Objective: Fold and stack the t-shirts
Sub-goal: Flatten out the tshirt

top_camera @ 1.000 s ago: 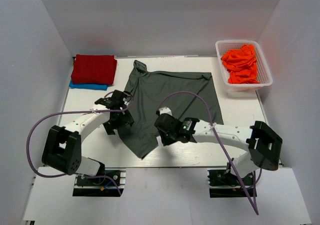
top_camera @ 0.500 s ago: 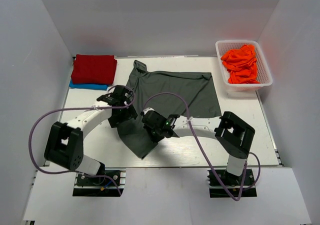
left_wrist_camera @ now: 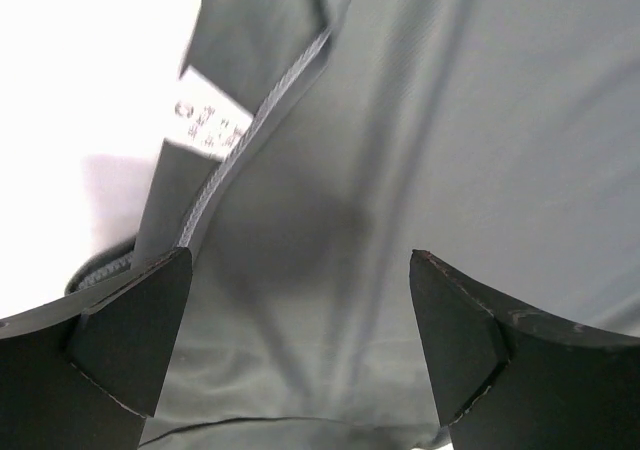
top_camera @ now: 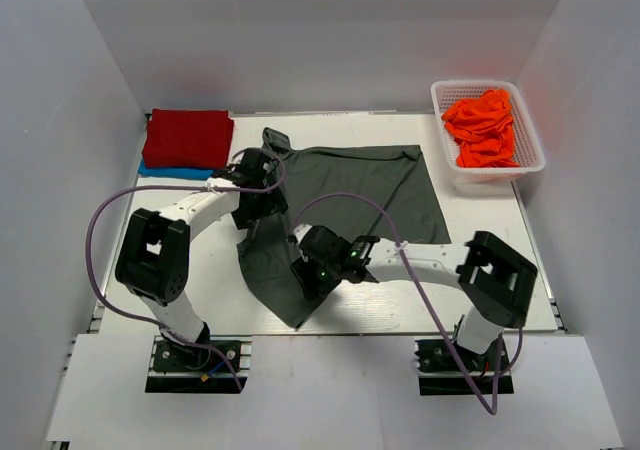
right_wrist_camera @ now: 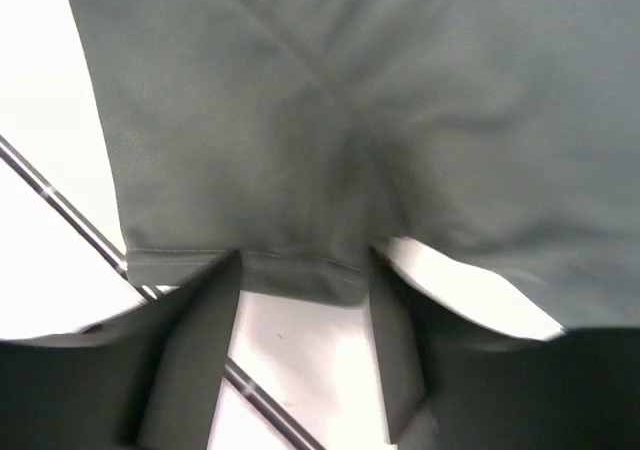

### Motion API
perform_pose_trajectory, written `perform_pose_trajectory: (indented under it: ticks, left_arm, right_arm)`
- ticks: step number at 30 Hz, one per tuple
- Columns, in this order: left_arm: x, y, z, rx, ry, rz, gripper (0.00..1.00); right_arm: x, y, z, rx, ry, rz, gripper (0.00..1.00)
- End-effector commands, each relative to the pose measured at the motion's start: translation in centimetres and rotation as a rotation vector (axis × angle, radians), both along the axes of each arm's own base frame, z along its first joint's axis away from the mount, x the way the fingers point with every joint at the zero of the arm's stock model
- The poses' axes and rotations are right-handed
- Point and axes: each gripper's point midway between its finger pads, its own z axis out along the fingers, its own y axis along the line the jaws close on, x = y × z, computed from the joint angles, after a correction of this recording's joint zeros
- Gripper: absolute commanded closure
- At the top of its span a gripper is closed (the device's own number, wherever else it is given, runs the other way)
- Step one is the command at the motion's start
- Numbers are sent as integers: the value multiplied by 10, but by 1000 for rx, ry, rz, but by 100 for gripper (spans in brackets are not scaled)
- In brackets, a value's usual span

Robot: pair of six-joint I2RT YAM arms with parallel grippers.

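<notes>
The large charcoal-grey t-shirt (top_camera: 360, 185) lies spread on the white table (top_camera: 463, 221), its collar at the middle of the left edge. My left gripper (top_camera: 257, 188) is open and low over the shirt's left edge. In the left wrist view the gripper (left_wrist_camera: 300, 280) straddles grey cloth (left_wrist_camera: 420, 120), with the collar label (left_wrist_camera: 212, 126) ahead. My right gripper (top_camera: 310, 270) is over the shirt's near-left corner. In the right wrist view it (right_wrist_camera: 303, 280) is open, with the hem (right_wrist_camera: 300, 270) at its fingertips. A folded red shirt (top_camera: 187, 137) lies on a folded blue one (top_camera: 165, 171) at the far left. Orange shirts (top_camera: 482, 125) fill the basket.
The white lattice basket (top_camera: 528, 166) stands at the far right corner. White walls close in the table on three sides. A purple cable (top_camera: 100, 220) loops off each arm. The table's near metal edge (right_wrist_camera: 60, 200) shows in the right wrist view.
My left gripper has moved away from me along the shirt's left edge toward the collar. My right gripper has lowered over the shirt's near-left corner. The shirt's near-left part has bunched and shifted.
</notes>
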Motion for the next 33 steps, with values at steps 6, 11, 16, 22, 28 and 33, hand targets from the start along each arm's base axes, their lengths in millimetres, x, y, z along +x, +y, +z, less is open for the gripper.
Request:
perform_pose_trajectory:
  ticks: [6, 11, 16, 22, 28, 33]
  left_arm:
    - [68, 4, 56, 108, -179, -2, 0]
    - [122, -21, 36, 112, -204, -83, 0]
    - [156, -24, 11, 138, -145, -91, 0]
    - [171, -4, -5, 179, -150, -93, 0]
    - [173, 54, -19, 290, -103, 0, 0]
    - [185, 97, -1, 394, -123, 68, 0]
  right_arm:
    - [114, -41, 94, 37, -337, -443, 10]
    - [167, -94, 85, -41, -349, -651, 10]
    - [215, -146, 54, -125, -288, -791, 10]
    - [242, -187, 9, -122, -136, -866, 10]
    - [223, -206, -32, -172, -15, -879, 12]
    - [204, -221, -58, -218, 77, -931, 13]
